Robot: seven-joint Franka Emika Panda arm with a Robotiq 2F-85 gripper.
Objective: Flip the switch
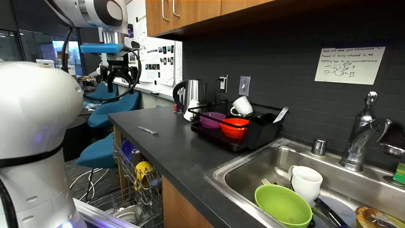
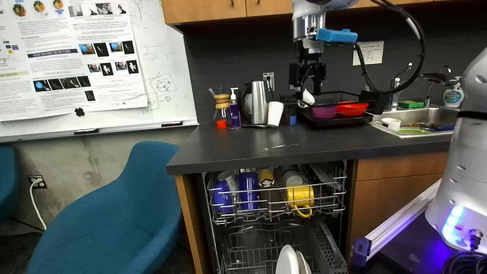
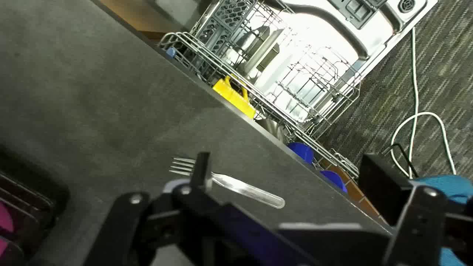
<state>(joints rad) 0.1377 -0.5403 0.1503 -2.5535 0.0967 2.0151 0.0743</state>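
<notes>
The switch (image 1: 244, 86) is a light toggle on a grey plate, fixed to the dark wall above the dish rack. Beside it on the wall is an outlet (image 1: 223, 84) with a plug in it. My gripper (image 1: 121, 88) hangs fingers-down above the left end of the counter in that exterior view, well away from the switch. In an exterior view the gripper (image 2: 307, 91) covers most of the switch's place on the wall. The wrist view shows the jaws spread wide with nothing held between them; the switch is out of that view.
A black dish rack (image 1: 240, 147) with bowls and a mug stands below the switch, near a steel kettle (image 1: 194, 91). A fork (image 3: 245, 188) lies on the counter (image 3: 111, 92). Wooden cabinets (image 1: 196, 14) overhang the wall. The dishwasher rack (image 2: 262, 190) is loaded; the sink (image 1: 250, 171) holds dishes.
</notes>
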